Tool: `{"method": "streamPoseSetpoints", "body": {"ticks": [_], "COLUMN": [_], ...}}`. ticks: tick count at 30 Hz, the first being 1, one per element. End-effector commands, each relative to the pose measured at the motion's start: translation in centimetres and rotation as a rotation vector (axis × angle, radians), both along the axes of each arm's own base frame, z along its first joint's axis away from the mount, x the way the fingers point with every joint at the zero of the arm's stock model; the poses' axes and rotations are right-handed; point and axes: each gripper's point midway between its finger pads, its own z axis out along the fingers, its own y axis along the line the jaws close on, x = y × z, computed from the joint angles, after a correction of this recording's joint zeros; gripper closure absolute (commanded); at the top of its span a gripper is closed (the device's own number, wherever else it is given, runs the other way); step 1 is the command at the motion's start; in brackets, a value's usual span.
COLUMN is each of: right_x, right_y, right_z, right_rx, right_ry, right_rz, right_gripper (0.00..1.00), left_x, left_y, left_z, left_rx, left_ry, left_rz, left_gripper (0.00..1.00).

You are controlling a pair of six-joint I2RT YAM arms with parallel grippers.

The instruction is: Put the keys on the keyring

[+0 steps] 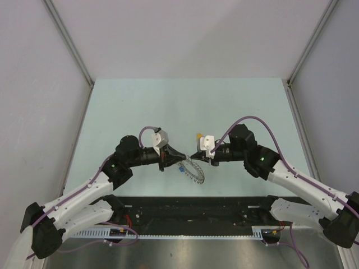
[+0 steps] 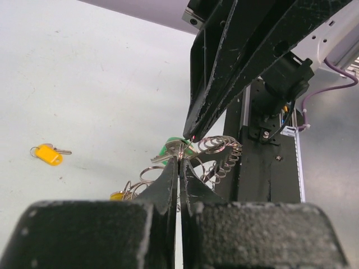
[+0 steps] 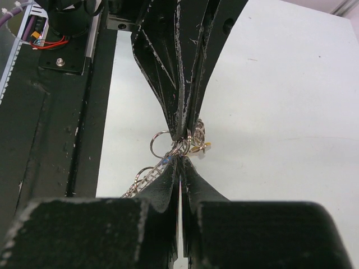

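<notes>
Left tool (image 2: 178, 168) and right tool (image 3: 179, 162) are clamped shut, tip to tip, on the keyring (image 1: 194, 171), a green key (image 2: 173, 147) at the tips (yellow key (image 2: 48, 155) well apart), so the loop should be parted gently.

bright, even light on the pale matte tabletop (image 1: 140, 106), faint shadows. wrist views blur at their bottom edges; the grey coiled metal keyring (image 2: 221, 148) glints.

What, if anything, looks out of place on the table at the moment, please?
One yellow-headed key lies alone on the table, apart from the keyring that the left pincer and right pincer both pinch shut between them. It looks stray: a green key sits at the ring's loops.
</notes>
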Motion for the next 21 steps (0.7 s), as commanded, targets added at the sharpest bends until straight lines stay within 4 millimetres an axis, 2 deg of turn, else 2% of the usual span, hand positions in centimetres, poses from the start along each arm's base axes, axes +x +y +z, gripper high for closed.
{"method": "streamPoseSetpoints", "body": {"ticks": [1, 8, 14, 16, 17, 21], "right_x": [-0.1, 0.0, -0.1, -0.4, -0.5, -0.9], "right_y": [0.5, 0.9, 0.9, 0.8, 0.8, 1.0], "right_z": [2.0, 1.9, 2.0, 2.2, 2.3, 2.2], "right_rx": [0.042, 0.046, 0.049, 0.051, 0.053, 0.051], "right_ry": [-0.036, -0.031, -0.031, -0.034, -0.037, -0.036], "right_rz": [0.03, 0.036, 0.038, 0.045, 0.048, 0.069], "right_gripper": [1.0, 1.0, 1.0, 1.0, 1.0, 1.0], "left_x": [0.9, 1.1, 0.8, 0.5, 0.4, -0.2], "left_y": [-0.2, 0.0, 0.4, 0.7, 0.8, 1.0], "left_z": [3.7, 4.3, 2.3, 1.4, 1.1, 0.9], "left_rx": [-0.116, -0.16, -0.104, -0.068, -0.051, -0.012], "left_ry": [-0.086, -0.106, -0.078, -0.064, -0.073, -0.093], "left_rz": [0.038, 0.059, 0.063, 0.061, 0.057, 0.024], "left_gripper": [1.0, 1.0, 0.98, 0.88, 0.78, 0.66]}}
